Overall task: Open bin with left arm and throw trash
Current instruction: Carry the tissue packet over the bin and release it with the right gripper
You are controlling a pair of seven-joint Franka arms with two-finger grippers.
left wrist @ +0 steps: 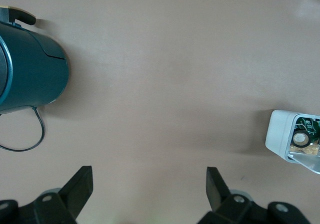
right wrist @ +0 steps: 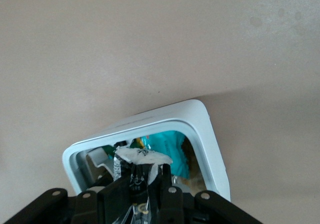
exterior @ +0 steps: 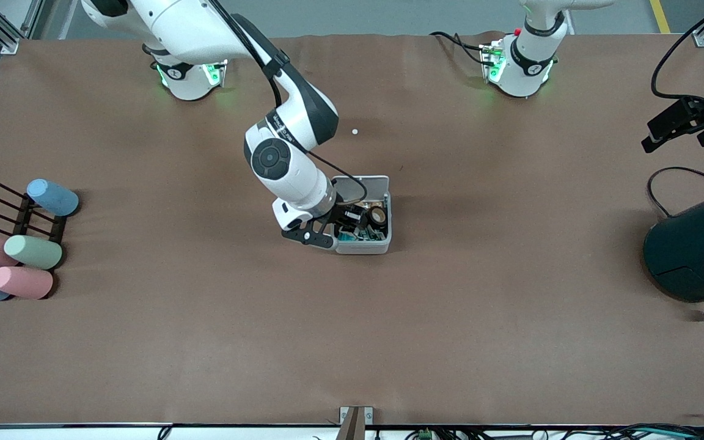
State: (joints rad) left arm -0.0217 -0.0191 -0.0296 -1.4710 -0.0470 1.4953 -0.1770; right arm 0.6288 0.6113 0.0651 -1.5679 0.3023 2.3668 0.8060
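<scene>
Currently, a black wrapper [right wrist: 134,170] is grasped by the right pincer [exterior: 352,227] over the opened bin [exterior: 382,244]; the left pincer [left wrist: 150,194] is held released above the tabletop [exterior: 450,318].

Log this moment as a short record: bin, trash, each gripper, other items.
bin: mid-table, lid up, tape roll and scraps inside
wrapper: pinched in right gripper over the open bin
left gripper: open, holds nothing, waits above the table near its end, by the teal drum
other: pastel cylinders on a dark rack at the right arm's end; small white bit on table
</scene>
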